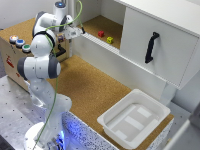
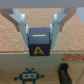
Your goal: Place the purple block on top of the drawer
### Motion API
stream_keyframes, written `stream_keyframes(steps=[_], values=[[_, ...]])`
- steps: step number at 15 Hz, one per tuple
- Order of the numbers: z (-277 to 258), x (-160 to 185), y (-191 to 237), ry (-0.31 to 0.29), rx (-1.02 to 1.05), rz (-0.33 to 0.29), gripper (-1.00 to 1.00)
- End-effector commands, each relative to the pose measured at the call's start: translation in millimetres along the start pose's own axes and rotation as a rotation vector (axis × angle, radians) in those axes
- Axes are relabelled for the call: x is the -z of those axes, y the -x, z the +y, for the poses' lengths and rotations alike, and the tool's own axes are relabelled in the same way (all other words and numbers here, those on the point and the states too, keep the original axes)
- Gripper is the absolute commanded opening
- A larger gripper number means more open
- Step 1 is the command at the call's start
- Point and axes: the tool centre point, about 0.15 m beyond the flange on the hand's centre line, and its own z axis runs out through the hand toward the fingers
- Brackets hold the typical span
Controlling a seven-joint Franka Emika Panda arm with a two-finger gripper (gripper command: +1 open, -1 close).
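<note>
Now I'm seeing the gripper (image 2: pixel 39 31) clenching the purple block (image 2: pixel 39 43), its yellow "A" facing me, hanging above the cork surface (image 2: pixel 40 10) with the drawer (image 1: pixel 15 52) at nine o'clock in the exterior view.

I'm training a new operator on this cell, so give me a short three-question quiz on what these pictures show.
1. True or false: the gripper holds the purple block.
2. Which letter is on the block's face in the wrist view? A) A B) K C) Z
3. Fill in: the white tray on the cork table holds ____ blocks.

Extra notes: the drawer carries three round buttons; a red block and a yellow block lie on the shelf beside the white cabinet.

Key: 1 true; 2 A; 3 no
</note>
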Motion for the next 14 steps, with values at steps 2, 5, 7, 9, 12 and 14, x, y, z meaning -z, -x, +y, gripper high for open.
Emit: stream_keyframes(steps=[2, 5, 7, 9, 12, 14], values=[[-4.8, -13.8, -54.9, -0.112, 0.158, -0.075, -1.0], [-4.8, -13.8, -54.9, -0.112, 0.158, -0.075, -1.0], [-19.9, -22.4, -40.3, -0.031, 0.137, -0.013, -1.0], [-29.3, -38.5, -47.9, -0.014, 0.173, -0.037, -1.0], [-30.6, -50.6, -55.6, -0.007, 0.162, -0.044, -1.0], [-27.1, -55.2, -58.8, -0.004, 0.146, -0.05, -1.0]])
